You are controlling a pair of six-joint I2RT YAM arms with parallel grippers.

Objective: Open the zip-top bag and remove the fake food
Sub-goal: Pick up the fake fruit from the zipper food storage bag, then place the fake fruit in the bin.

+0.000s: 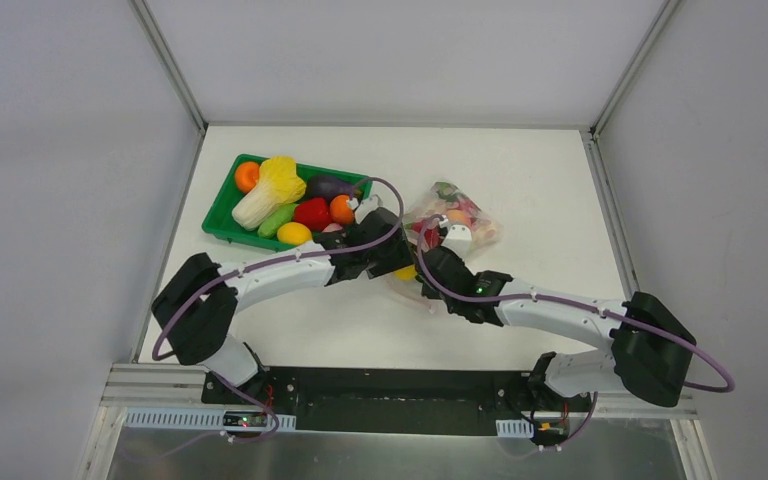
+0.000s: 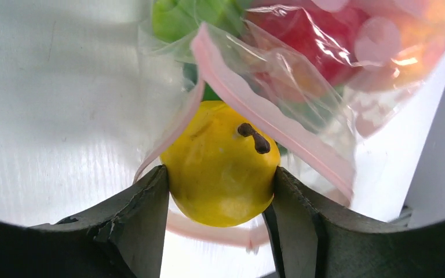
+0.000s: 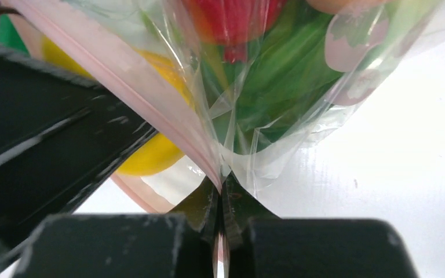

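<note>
Your left gripper [image 2: 219, 176] is clamping a glossy yellow pear [image 2: 214, 156] between its fingers; your right gripper [image 3: 221, 194] is pinching the clear zip-top bag [image 3: 284, 110].

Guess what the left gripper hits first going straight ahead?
The left gripper clamps the yellow pear now; pushing on would probably press it into the green leaves inside the zip-top bag.

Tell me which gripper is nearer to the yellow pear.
Left. The left gripper clamps the yellow pear at the mouth of the zip-top bag; the right gripper pinches its pink edge alongside.
</note>
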